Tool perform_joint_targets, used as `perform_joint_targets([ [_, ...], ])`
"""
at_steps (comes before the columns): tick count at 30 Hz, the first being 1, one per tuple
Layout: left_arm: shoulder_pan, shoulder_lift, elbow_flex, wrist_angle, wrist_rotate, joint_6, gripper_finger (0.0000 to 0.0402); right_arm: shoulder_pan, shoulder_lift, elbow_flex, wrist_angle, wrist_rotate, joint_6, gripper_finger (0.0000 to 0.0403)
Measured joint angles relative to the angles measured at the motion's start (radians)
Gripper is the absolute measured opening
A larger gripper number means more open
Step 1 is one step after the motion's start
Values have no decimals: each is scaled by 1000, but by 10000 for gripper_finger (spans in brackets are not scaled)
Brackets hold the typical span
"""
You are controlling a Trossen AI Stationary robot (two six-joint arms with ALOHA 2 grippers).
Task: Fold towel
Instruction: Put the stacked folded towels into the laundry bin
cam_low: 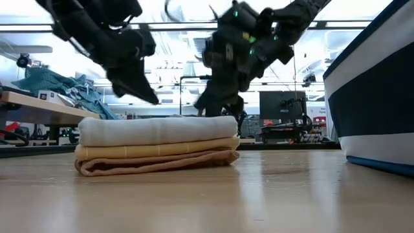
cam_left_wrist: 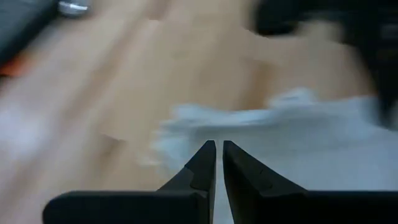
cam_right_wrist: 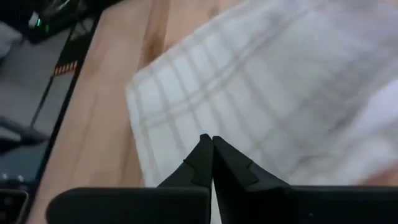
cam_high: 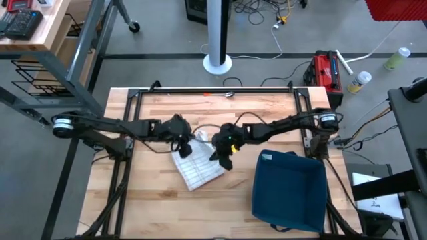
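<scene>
A: Left pincer (cam_left_wrist: pixel 216 149) first: fingers nearly together with a thin slit between them and nothing in it, hovering clear above the towel (cam_high: pixel 196 168). Right pincer (cam_right_wrist: pixel 210 144) has its fingers pressed together, also empty, also lifted off the cloth.

B: Towel relative to them?

A: Directly under and just ahead of both sets of tips. It lies on the wooden surface (cam_high: pixel 147 207) as a flat folded stack, the two pincers over its far edge, left one at one corner, right one at the other.

B: How will it handle?

A: Judging by the look: light, soft, limp, no stiffness of its own. It should drape and sag from any single pinch, and the layers could slide apart. Best hold, I'd say, is a corner or a folded edge, nipping all layers at once, one pincer per corner so the edge stays straight.

B: Views differ?

A: Low view alone shows the stack's thickness: white layer on top, yellow beneath, tan at the bottom, rounded fold facing the camera. Right wrist view gives the faint check weave. High view places the dark blue bin (cam_high: pixel 288 192) on the surface well beyond the right pincer, away from the towel. Left wrist view is smeared; little detail.
</scene>
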Motion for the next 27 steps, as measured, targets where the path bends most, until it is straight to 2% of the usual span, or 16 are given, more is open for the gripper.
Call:
perform_joint_targets([
  [2, -34, -24, -24, 12, 63, -70, 20, -24, -28, 0, -32, 26, 33, 0],
  [5, -109, -5, -57, 45, 77, -160, 20, -76, -40, -1, -107, 82, 40, 0],
  [7, -168, 27, -81, 137, 74, -185, 20, -112, -41, -2, -146, 85, 52, 0],
  [11, -256, 136, -98, 338, -1, -212, 20, -163, -31, -4, -195, 62, 52, 0],
  [16, -278, 283, -79, 326, -16, -325, 20, -179, -13, -7, -205, -7, 13, 6],
  [20, -271, 358, -57, 296, 4, -380, 20, -166, 0, -6, -202, -12, 4, 43],
  [27, -265, 363, -42, 249, 8, -350, 20, -151, 38, -6, -176, -11, 32, 163],
])
